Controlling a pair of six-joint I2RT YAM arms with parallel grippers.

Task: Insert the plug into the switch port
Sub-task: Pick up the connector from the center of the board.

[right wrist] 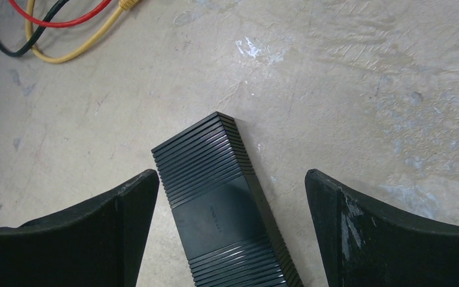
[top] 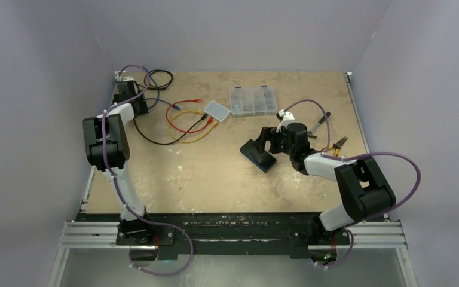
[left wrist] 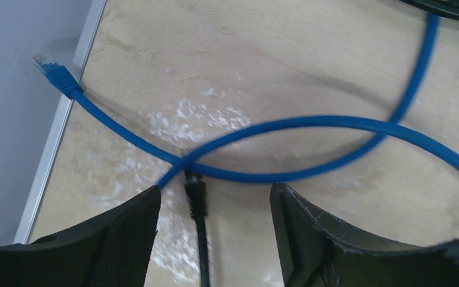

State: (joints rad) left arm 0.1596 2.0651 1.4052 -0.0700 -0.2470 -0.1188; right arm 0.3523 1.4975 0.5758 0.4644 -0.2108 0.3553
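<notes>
A black cable ending in a black plug [left wrist: 195,188] lies on the table between my left gripper's fingers, touching neither. My left gripper [left wrist: 215,202] is open at the table's far left corner [top: 128,95]. Just beyond the plug a blue cable [left wrist: 311,122] loops across, and its blue plug [left wrist: 54,73] rests by the metal edge. The black ribbed switch [right wrist: 221,209] lies flat at mid-right [top: 258,155]; its ports do not show. My right gripper [right wrist: 232,179] hangs open over it [top: 272,142], with its fingers on either side and apart from it.
A white box [top: 217,110] sits at the back with red [top: 182,103], yellow [top: 191,139] and black cables beside it. A clear parts organiser [top: 253,100] stands behind. A hammer and pliers [top: 337,143] lie at the right. The wall and metal rail [left wrist: 60,128] are close on the left.
</notes>
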